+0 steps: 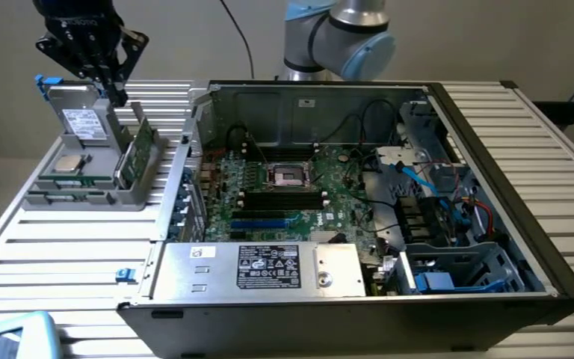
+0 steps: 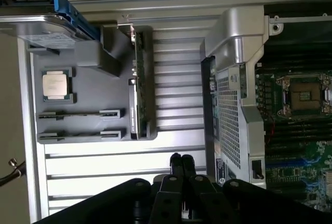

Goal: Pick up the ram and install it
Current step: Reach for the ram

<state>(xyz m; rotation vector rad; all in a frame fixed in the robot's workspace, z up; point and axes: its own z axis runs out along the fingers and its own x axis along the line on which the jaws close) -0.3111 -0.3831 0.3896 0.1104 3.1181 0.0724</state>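
Approach step: the gripper (image 1: pixel 116 93), closed on nothing, hovers upper left, high up and off to the side of the ram (image 1: pixel 143 149) (on edge in its grey holder (image 1: pixel 78 198)); grasping likely needs jaws parted and aligned with its edge

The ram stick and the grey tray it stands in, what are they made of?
The ram looks like green circuit board, hard and thin, going by its colour and flat edge. The grey tray seems moulded plastic: even matte grey, blocky slots; painted metal is possible.
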